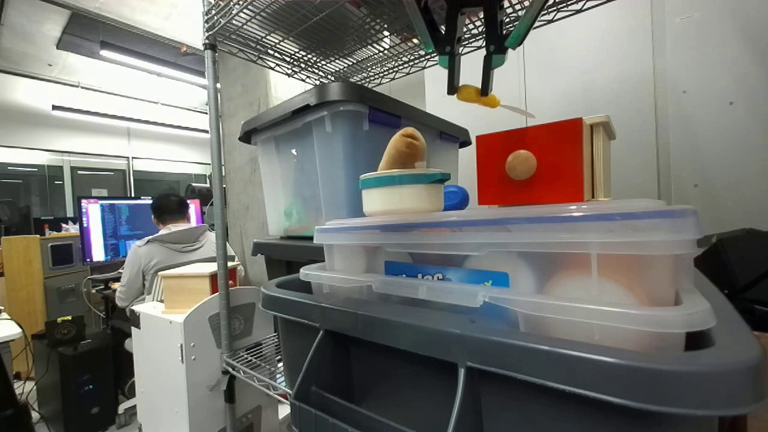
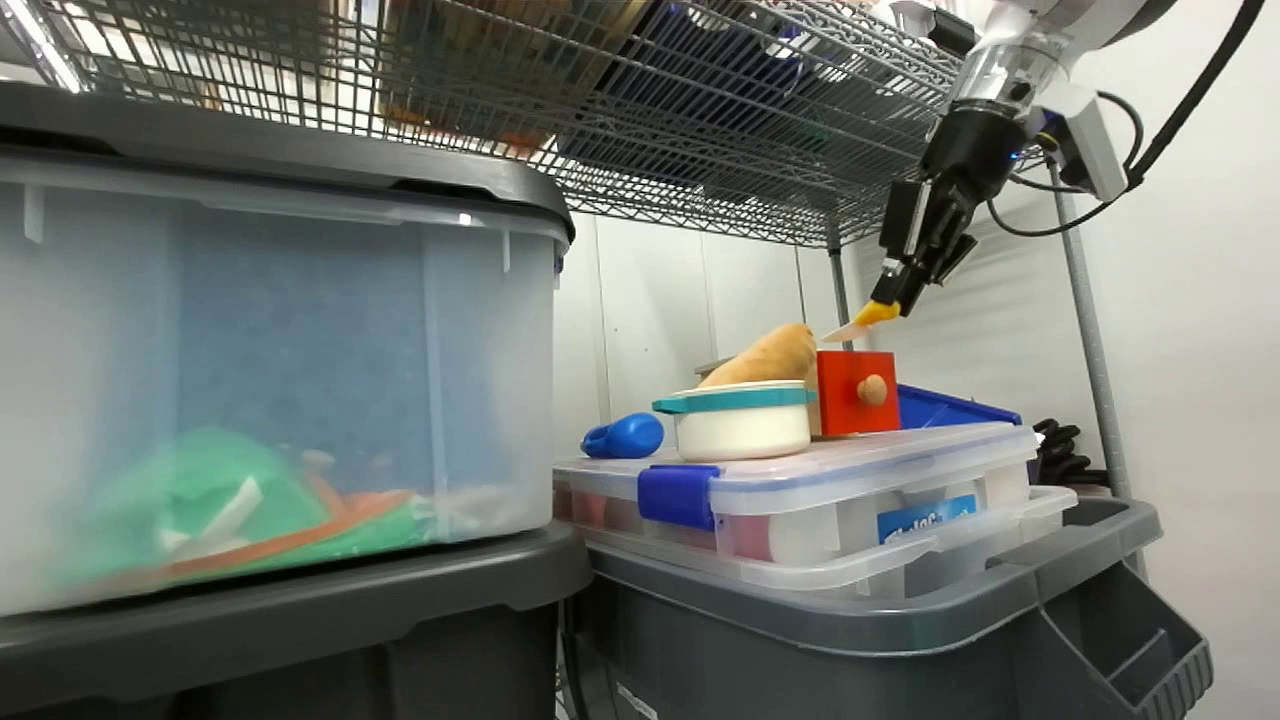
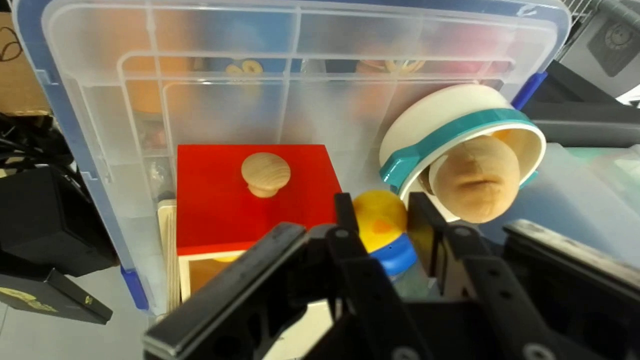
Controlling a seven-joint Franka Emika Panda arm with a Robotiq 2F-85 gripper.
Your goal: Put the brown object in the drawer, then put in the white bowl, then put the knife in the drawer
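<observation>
Gripper (image 1: pixel 470 91) is clamped on the knife (image 1: pixel 487 101) by its yellow handle, blade tilting down toward the tip. In an exterior view it's up in the air above the drawer (image 1: pixel 543 163), which looks pulled out, bit of its inside showing from the wrist. White bowl (image 1: pixel 403 199) sits near one blue-latched edge of the clear tub (image 1: pixel 510 235), drawer's nearer the opposite edge. Brown object (image 3: pixel 477 182) pokes out of the bowl, blue thing (image 2: pixel 634 437) just beside it.
</observation>
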